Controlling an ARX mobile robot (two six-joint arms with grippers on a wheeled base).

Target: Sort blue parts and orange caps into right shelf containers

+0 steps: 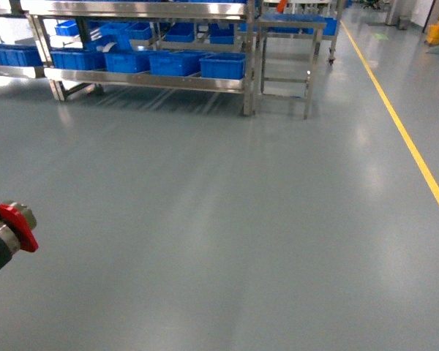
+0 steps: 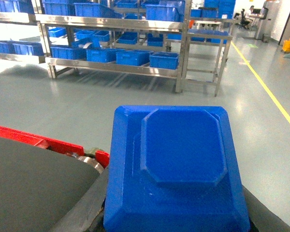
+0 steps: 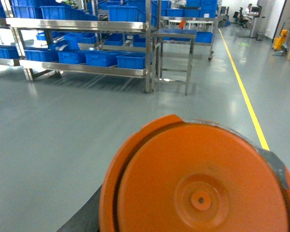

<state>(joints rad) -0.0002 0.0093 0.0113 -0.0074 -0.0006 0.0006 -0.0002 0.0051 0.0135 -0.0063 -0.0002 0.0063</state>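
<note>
A: Orange cap fills the lower part of the right wrist view, round, with a small hole at its centre; it sits right against the camera.

B: And the right gripper's jaws?

A: Hidden behind the cap. I cannot tell whether they are apart or closed.

B: Left side?

A: Same story: a blue part, a stepped block with an octagonal raised top, blocks the left wrist view. The left gripper's fingers are only partly visible, but they are apart. A red collar on the left arm shows at the head view's left edge.

B: Where are the containers?

A: Blue crates stand in rows on a steel shelf rack far across the grey floor, well apart from both arms. A yellow line runs along the floor at right.
</note>
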